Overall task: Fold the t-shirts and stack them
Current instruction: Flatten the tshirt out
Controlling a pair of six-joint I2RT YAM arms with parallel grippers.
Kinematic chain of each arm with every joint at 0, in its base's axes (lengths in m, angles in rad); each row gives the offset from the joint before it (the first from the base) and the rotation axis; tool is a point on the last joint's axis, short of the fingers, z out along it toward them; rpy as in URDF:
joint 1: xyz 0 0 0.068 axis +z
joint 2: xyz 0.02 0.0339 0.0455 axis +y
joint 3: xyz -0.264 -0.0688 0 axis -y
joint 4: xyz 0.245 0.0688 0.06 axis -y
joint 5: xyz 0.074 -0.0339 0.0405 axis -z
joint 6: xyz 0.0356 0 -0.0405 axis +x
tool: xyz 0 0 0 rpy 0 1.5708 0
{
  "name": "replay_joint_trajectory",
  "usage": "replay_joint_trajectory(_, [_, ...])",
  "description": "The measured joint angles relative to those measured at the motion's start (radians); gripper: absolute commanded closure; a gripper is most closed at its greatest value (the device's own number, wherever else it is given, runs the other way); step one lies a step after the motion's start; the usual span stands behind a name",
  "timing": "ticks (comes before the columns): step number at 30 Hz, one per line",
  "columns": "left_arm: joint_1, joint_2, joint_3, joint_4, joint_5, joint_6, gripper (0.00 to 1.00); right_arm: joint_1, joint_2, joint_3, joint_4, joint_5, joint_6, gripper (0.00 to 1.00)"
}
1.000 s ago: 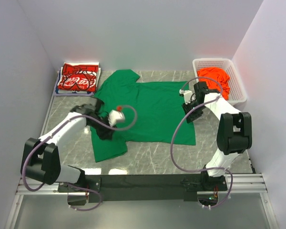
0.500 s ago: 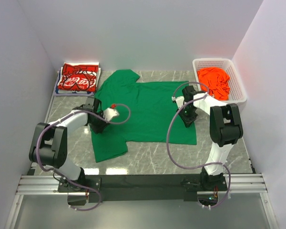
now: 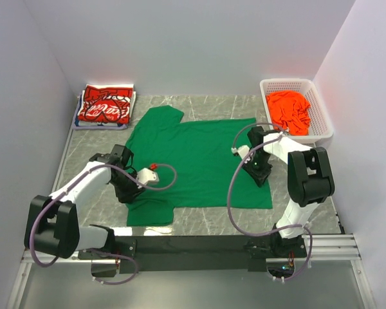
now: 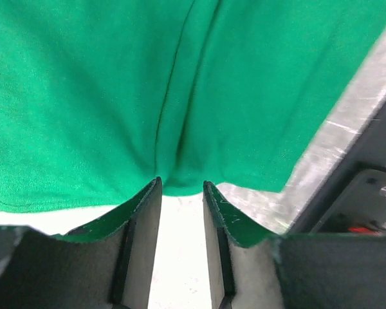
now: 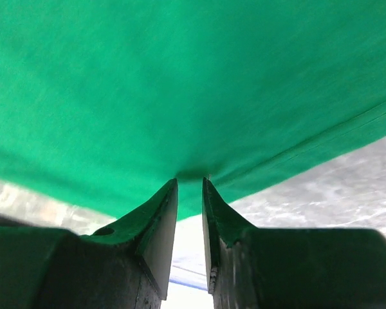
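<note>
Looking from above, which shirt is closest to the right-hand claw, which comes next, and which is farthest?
1. Green t-shirt, under the right gripper.
2. Orange t-shirt, in the basket, far right.
3. Red t-shirt, far-left corner.

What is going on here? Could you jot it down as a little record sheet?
green t-shirt: spread out on the table
left gripper: part open over the shirt's left side
right gripper: slightly open over the shirt's right side
red t-shirt: folded, far left corner
orange t-shirt: crumpled in the white basket
</note>
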Motion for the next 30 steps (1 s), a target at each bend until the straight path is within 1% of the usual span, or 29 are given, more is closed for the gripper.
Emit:
replay_joint_trajectory(2, [0.01, 0.006, 0.033, -0.041, 0.024, 0.001, 0.59, -0.004, -0.006, 0.015, -0.033, -0.017, -0.01, 0.7])
replay_joint_trajectory(5, [0.046, 0.069, 0.159, -0.058, 0.077, -0.039, 0.57, -0.011, 0.004, 0.114, -0.057, -0.042, 0.005, 0.7])
replay_joint_trajectory(8, [0.074, 0.145, 0.278, 0.023, 0.097, -0.12, 0.57, -0.02, 0.045, 0.252, -0.024, -0.054, 0.048, 0.71])
replay_joint_trajectory(11, [0.093, 0.231, 0.377, 0.138, 0.095, -0.225, 0.59, -0.022, 0.112, 0.351, 0.013, -0.065, 0.099, 0.74])
replay_joint_trajectory(16, [0.121, 0.401, 0.487, 0.261, 0.073, -0.352, 0.6, -0.023, 0.233, 0.428, 0.037, -0.069, 0.162, 0.75])
replay_joint_trajectory(18, [0.13, 0.449, 0.491, 0.286, 0.057, -0.38, 0.61, -0.022, 0.264, 0.426, 0.04, -0.068, 0.174, 0.75])
replay_joint_trajectory(21, [0.141, 0.48, 0.477, 0.294, 0.038, -0.395, 0.62, -0.022, 0.283, 0.408, 0.046, -0.063, 0.178, 0.75])
replay_joint_trajectory(25, [0.142, 0.465, 0.399, 0.307, 0.029, -0.39, 0.65, -0.022, 0.257, 0.356, 0.06, -0.058, 0.171, 0.75])
replay_joint_trajectory(30, [0.142, 0.407, 0.269, 0.269, 0.025, -0.37, 0.68, -0.022, 0.196, 0.264, 0.064, -0.055, 0.138, 0.76])
